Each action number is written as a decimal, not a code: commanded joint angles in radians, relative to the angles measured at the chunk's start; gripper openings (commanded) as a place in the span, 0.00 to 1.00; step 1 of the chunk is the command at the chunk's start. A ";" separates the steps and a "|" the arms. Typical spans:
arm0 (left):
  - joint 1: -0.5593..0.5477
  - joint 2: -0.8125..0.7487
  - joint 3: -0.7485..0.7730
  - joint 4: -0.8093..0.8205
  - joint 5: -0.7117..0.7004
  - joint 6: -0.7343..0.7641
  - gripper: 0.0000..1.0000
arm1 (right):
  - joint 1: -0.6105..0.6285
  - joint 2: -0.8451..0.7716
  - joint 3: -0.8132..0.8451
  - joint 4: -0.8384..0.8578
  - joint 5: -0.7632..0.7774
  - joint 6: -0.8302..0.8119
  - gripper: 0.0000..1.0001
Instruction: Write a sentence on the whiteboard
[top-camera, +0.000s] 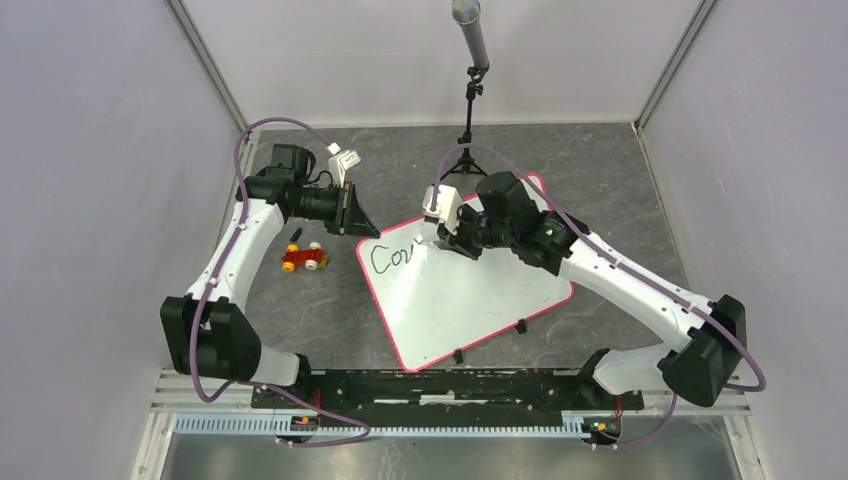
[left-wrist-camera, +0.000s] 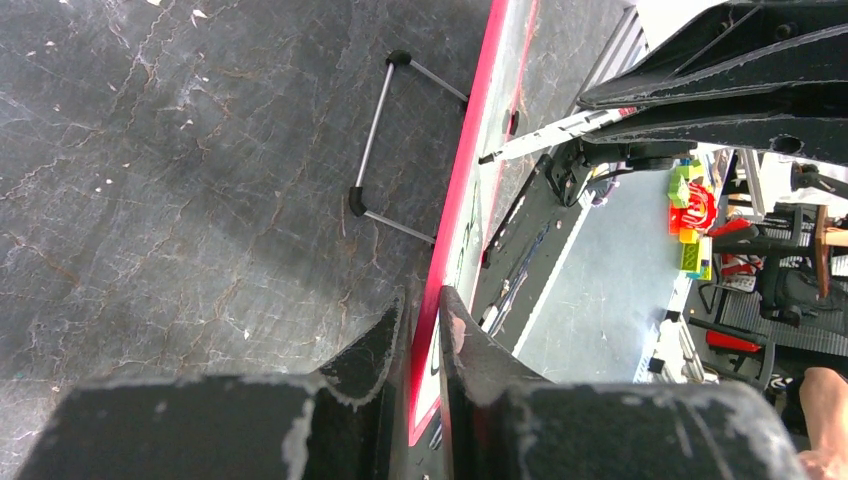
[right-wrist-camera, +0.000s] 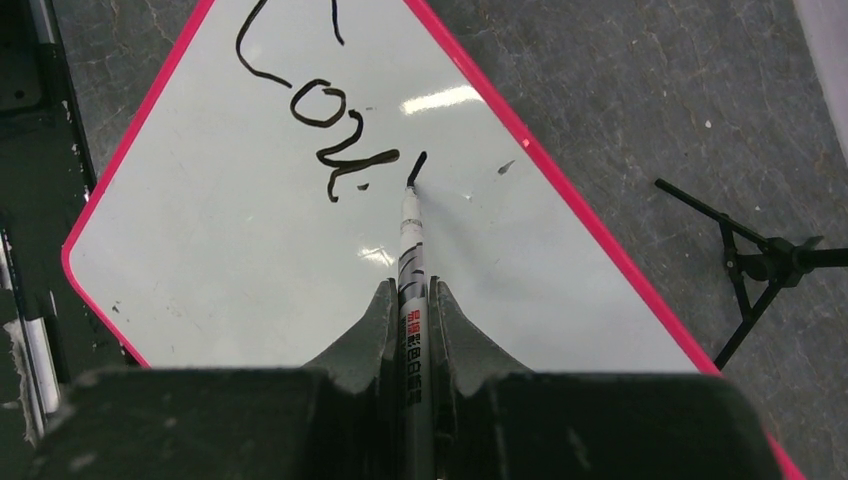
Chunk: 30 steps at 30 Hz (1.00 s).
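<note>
**Two hands, one board**

The left arm stretches far with its wrist turned right. Its hand (left-wrist-camera: 420, 312) is nearly closed, pinching the pink rim of the whiteboard (top-camera: 470, 300) at the left corner. The right arm bends left over the board's far part. Its hand (right-wrist-camera: 412, 300) clamps one marker (right-wrist-camera: 410, 230), tip touching the board at the end of the writing so far. The one whiteboard lies mid-table (top-camera: 300, 320), with one toy car (top-camera: 304, 258) to its left.

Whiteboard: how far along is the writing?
Done: a few black letters, roughly "Cou", near one corner of the whiteboard. In hand: left gripper clamps the board's red edge; right gripper holds the marker, tip on the board at the next stroke. Left: nearly the whole sentence; most of the board is blank.
</note>
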 joint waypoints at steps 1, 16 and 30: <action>-0.022 0.009 0.031 -0.015 0.002 0.021 0.02 | -0.009 -0.031 -0.047 -0.021 0.005 -0.006 0.00; -0.023 0.007 0.029 -0.015 0.001 0.020 0.02 | 0.016 -0.022 -0.019 -0.011 0.014 0.001 0.00; -0.022 0.010 0.030 -0.015 0.000 0.021 0.02 | -0.049 -0.005 0.017 -0.008 -0.009 0.007 0.00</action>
